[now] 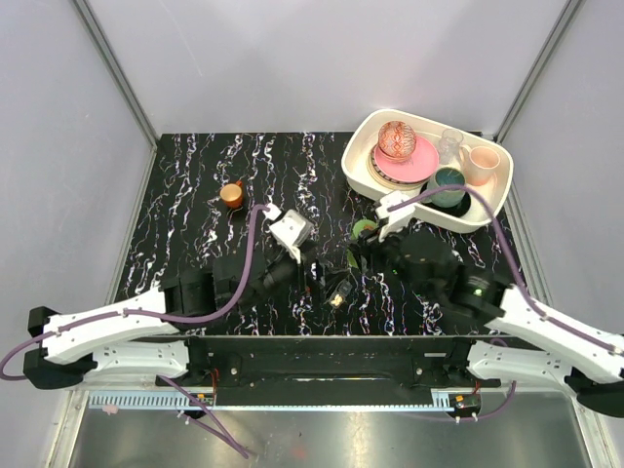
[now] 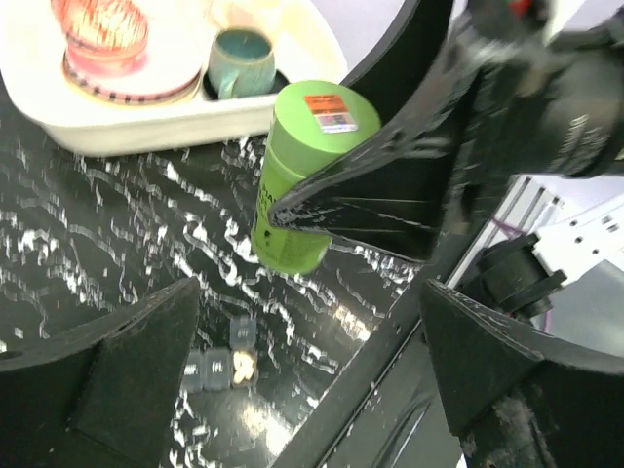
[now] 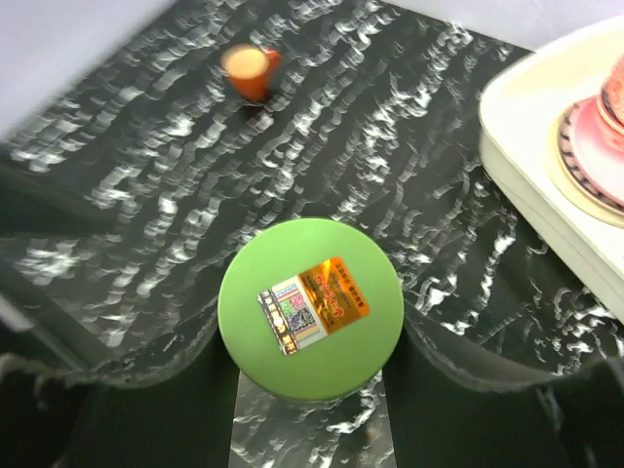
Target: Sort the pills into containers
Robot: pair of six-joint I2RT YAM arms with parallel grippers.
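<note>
- The pill box (image 2: 226, 366) lies on the surface (image 1: 195, 175), at 7 o'clock from the green bottle (image 2: 310, 166) in the top view.
- One compartment shows something pale. The contents of the others cannot be made out.
- Judgement: sorting is at an early stage, with most of the filling left to do.
- Right fingers (image 3: 127, 409): clamped on opposite sides of the green bottle, which is tilted with its stickered end up. Its lower end is clear of the surface.
- Left fingers (image 2: 127, 361): spread wide apart, holding and touching nothing. The pill box is visible between them.
</note>
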